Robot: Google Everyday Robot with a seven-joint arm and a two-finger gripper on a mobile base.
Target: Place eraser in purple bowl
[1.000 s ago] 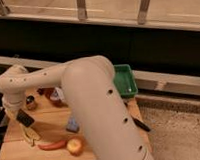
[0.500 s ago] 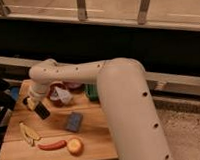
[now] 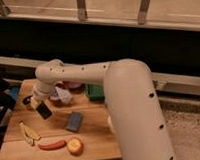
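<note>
Gripper [image 3: 36,102] shifted rightward, apparently clamping eraser [image 3: 45,112].

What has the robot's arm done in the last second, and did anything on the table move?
The arm swung back from the table's front left toward the bowls. Its end effector now hangs over the left of the table, with the black eraser at its tip, short of the purple bowl. The sponge, banana, sausage and apple stayed put.
</note>
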